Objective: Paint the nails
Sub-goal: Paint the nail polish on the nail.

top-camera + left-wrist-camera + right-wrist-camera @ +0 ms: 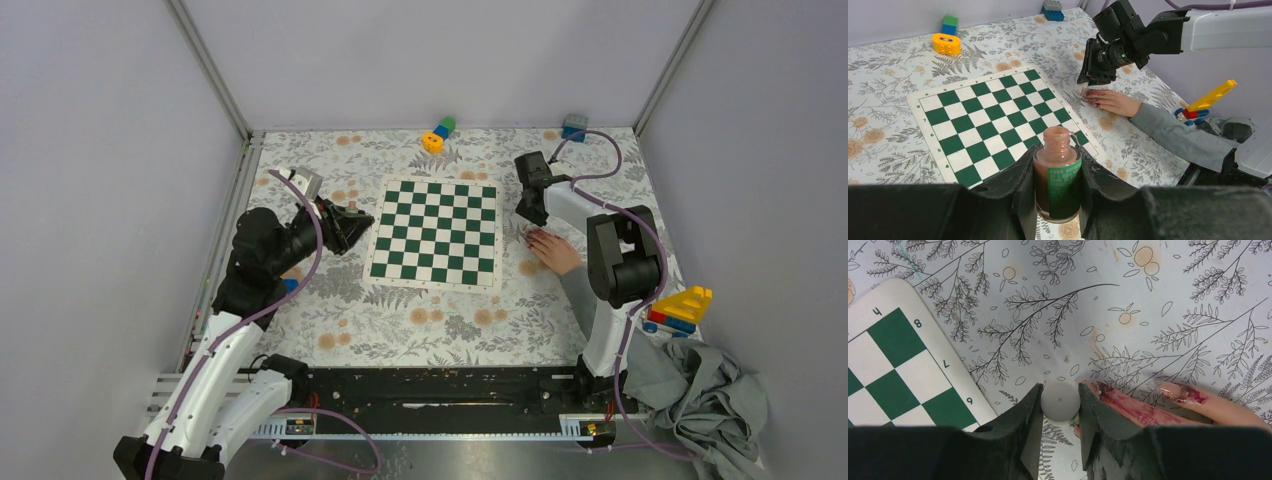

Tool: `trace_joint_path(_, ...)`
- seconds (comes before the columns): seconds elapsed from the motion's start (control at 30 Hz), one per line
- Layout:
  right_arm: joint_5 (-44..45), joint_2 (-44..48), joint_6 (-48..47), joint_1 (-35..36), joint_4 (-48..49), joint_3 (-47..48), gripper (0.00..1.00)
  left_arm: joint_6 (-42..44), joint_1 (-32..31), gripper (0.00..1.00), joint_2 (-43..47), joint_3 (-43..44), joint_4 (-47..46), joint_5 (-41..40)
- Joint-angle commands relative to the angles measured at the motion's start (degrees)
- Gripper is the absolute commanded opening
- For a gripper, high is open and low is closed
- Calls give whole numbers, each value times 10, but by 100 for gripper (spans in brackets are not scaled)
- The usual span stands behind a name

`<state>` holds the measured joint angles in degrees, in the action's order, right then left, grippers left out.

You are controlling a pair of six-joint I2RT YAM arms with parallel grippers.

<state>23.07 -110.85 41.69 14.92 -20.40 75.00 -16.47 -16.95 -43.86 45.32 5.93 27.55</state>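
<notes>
My left gripper (1058, 156) is shut on an uncapped bottle of brownish-pink nail polish (1057, 175) with a green label, held upright at the chessboard's left edge (352, 228). A light-skinned hand (553, 250) in a grey sleeve lies flat to the right of the chessboard (435, 232). Its nails (1093, 97) and fingers (1133, 407) are smeared dark red. My right gripper (1060, 392) points down over the fingertips, shut on a round white brush cap (1060, 401) seen end-on. The brush itself is hidden below the cap.
Yellow, blue and green blocks (438, 134) and a blue block (574, 126) lie by the back wall. A yellow, red and blue brick pile (680, 308) and a crumpled grey cloth (710, 400) sit at the right front.
</notes>
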Motion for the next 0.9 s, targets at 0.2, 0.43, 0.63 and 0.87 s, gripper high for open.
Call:
trace_joint_path(0.2,40,-4,10,12,-26,24,0,9,-5,0,13,6,-22,-12)
trace_joint_path(0.43,56,-4,1,13,-34,24,0,10,-5,0,15,7,-21,-14)
trace_joint_path(0.63,57,-4,2,13,-35,24,0,11,-6,0,15,6,-20,-15)
trace_joint_path(0.87,63,-4,8,13,-43,26,0,12,-7,0,15,7,-20,-15)
